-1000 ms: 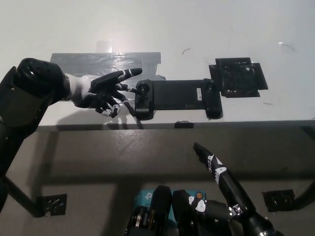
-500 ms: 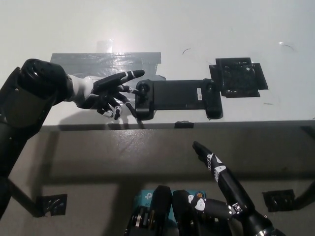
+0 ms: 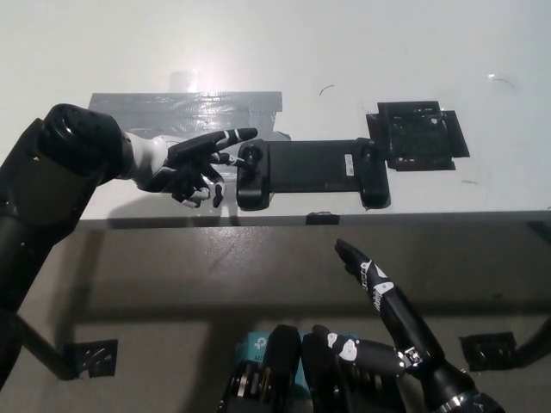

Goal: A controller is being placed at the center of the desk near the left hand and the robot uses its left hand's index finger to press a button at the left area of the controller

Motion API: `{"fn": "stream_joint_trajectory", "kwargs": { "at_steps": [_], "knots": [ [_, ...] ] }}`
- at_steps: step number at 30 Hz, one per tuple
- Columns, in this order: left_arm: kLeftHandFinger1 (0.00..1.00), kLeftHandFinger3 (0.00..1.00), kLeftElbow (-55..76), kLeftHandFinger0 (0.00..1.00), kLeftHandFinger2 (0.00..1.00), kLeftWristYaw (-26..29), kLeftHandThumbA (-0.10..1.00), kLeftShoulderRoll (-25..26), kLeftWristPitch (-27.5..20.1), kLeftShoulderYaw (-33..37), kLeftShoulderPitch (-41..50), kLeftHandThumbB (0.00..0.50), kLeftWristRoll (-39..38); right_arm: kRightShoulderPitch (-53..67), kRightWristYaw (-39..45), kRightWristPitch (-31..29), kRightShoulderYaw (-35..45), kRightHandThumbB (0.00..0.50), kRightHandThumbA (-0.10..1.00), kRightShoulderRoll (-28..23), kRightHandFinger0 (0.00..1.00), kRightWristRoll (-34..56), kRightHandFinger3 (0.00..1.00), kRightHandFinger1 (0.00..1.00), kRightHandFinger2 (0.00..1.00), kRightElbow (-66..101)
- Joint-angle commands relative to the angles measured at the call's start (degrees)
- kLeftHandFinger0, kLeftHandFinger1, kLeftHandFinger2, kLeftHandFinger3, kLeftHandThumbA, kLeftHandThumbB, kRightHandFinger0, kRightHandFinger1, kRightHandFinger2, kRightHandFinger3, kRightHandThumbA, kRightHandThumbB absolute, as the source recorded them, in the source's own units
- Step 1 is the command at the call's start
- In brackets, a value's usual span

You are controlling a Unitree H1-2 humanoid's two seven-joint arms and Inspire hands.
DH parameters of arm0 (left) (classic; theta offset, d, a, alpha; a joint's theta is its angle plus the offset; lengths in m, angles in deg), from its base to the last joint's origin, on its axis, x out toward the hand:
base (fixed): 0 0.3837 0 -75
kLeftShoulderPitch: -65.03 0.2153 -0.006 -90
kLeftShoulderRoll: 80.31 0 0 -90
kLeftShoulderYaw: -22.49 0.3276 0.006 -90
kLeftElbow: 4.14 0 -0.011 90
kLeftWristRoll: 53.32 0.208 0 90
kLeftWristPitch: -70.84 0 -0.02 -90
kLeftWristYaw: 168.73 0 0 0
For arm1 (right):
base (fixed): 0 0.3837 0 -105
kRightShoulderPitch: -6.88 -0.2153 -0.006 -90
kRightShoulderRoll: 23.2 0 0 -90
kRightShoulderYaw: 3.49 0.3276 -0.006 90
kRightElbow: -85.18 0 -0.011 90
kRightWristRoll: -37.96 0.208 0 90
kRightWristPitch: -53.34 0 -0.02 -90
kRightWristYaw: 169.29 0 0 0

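A black controller (image 3: 311, 171) lies flat near the front edge of the white desk (image 3: 344, 52), its left grip toward my left hand. My left hand (image 3: 193, 162) hovers just left of it, one finger stretched out with its tip by the controller's upper left corner, a second reaching to the left stick and the rest curled under. Whether the tip touches a button cannot be told. It holds nothing. My black right hand (image 3: 387, 331) hovers at the bottom right, in front of the desk edge, fingers spread and empty.
A strip of grey tape (image 3: 185, 107) is stuck on the desk behind my left hand. A black square pad (image 3: 417, 135) lies at the controller's right end. The desk's front edge (image 3: 310, 218) runs just below the controller.
My left hand has edged right, bringing the outstretched fingertip nearer the controller's left end while the other fingers curl in more. The controller has not moved.
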Motion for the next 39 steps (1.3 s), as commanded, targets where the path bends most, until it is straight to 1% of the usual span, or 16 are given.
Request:
{"fn": "stream_joint_trajectory", "kwargs": {
  "at_steps": [1,3,5,8,12,14,19,22,24,26,29,31,32,34,36,39],
  "knots": [
    [0.17,1.0,-0.16,0.0,0.52,-1.72,1.0,0.35,0.97,1.83,1.34,0.463,3.72,-1.07,0.51,-0.5,0.24,0.222,0.75,0.47,1.0,0.63,1.0,1.0,1.0,1.96],
    [0.24,1.0,-0.65,0.03,0.61,-1.93,1.0,0.29,0.97,2.24,1.69,0.483,4.27,-1.38,0.53,-0.37,0.24,0.225,0.75,0.43,1.0,0.5,1.0,1.0,1.0,1.94],
    [0.27,1.0,0.09,0.08,0.59,-1.94,1.0,0.49,0.97,3.09,2.44,0.481,5.05,-1.5,0.59,-0.3,0.24,0.228,0.75,0.41,1.0,0.54,1.0,1.0,1.0,1.9],
    [0.24,1.0,-0.7,0.0,0.55,-3.13,1.0,0.21,0.97,4.41,3.88,0.484,5.65,-1.55,0.54,-0.68,0.29,0.231,0.76,0.38,1.0,0.56,1.0,1.0,1.0,1.5],
    [0.18,1.0,-1.26,0.0,0.51,-3.39,1.0,-0.02,0.97,6.58,5.29,0.5,7.53,-1.54,0.61,-0.68,0.23,0.225,0.76,0.32,1.0,0.54,1.0,1.0,1.0,1.53],
    [0.16,1.0,0.21,0.0,0.53,-4.25,1.0,0.6,0.97,8.52,6.14,0.476,7.89,-1.33,0.61,-0.31,0.21,0.228,0.76,0.38,1.0,0.61,1.0,1.0,1.0,1.67],
    [0.04,1.0,0.06,0.0,0.43,-3.85,1.0,0.7,0.97,9.62,6.48,0.5,7.46,-1.26,0.59,-0.28,0.25,0.226,0.75,0.51,1.0,0.82,1.0,1.0,1.0,1.62],
    [0.08,1.0,0.26,0.0,0.47,-3.52,1.0,0.6,0.97,8.07,6.6,0.5,6.54,-1.05,0.65,-0.2,0.22,0.219,0.74,0.54,1.0,0.99,1.0,1.0,1.0,1.65],
    [0.19,1.0,2.33,0.04,0.54,-2.8,1.0,1.12,0.97,6.72,6.59,0.5,5.73,-1.11,0.71,-0.07,0.17,0.22,0.74,0.49,1.0,0.88,1.0,1.0,1.0,1.77],
    [0.22,1.0,3.41,0.0,0.52,-3.86,1.0,1.63,0.97,5.8,5.83,0.5,4.3,-1.14,0.64,0.05,0.17,0.221,0.74,0.45,1.0,0.66,1.0,1.0,1.0,1.86],
    [0.19,1.0,4.58,0.01,0.45,-5.51,1.0,2.3,0.97,2.99,3.98,0.485,1.34,-1.24,0.72,-0.12,0.27,0.222,0.74,0.27,1.0,0.74,1.0,1.0,1.0,1.7],
    [0.26,1.0,6.49,0.04,0.5,-5.64,1.0,2.94,0.97,1.23,3.36,0.492,-0.14,-1.28,0.73,-0.11,0.22,0.222,0.74,0.18,1.0,0.51,1.0,1.0,1.0,1.67],
    [0.27,1.0,7.28,0.04,0.51,-5.76,1.0,3.29,0.97,-0.37,2.91,0.475,-1.98,-1.24,0.77,-0.27,0.22,0.221,0.74,0.18,1.0,0.63,1.0,1.0,1.0,1.53],
    [0.25,1.0,8.26,0.02,0.49,-5.8,1.0,3.81,0.97,-2.05,2.11,0.469,-4.0,-1.14,0.78,-0.6,0.22,0.222,0.74,0.2,1.0,0.76,1.0,1.0,1.0,1.32],
    [0.18,1.0,8.77,0.0,0.42,-4.77,1.0,4.28,0.97,-3.83,1.41,0.438,-7.93,-1.08,0.78,-0.75,0.18,0.226,0.74,0.21,1.0,0.73,1.0,1.0,1.0,1.22],
    [0.18,1.0,14.88,0.0,0.5,-0.69,1.0,4.97,0.97,-8.21,2.17,0.447,-14.59,-1.09,0.95,-0.11,0.29,0.232,0.74,0.16,1.0,1.05,1.0,1.0,1.0,1.47]
  ]
}}
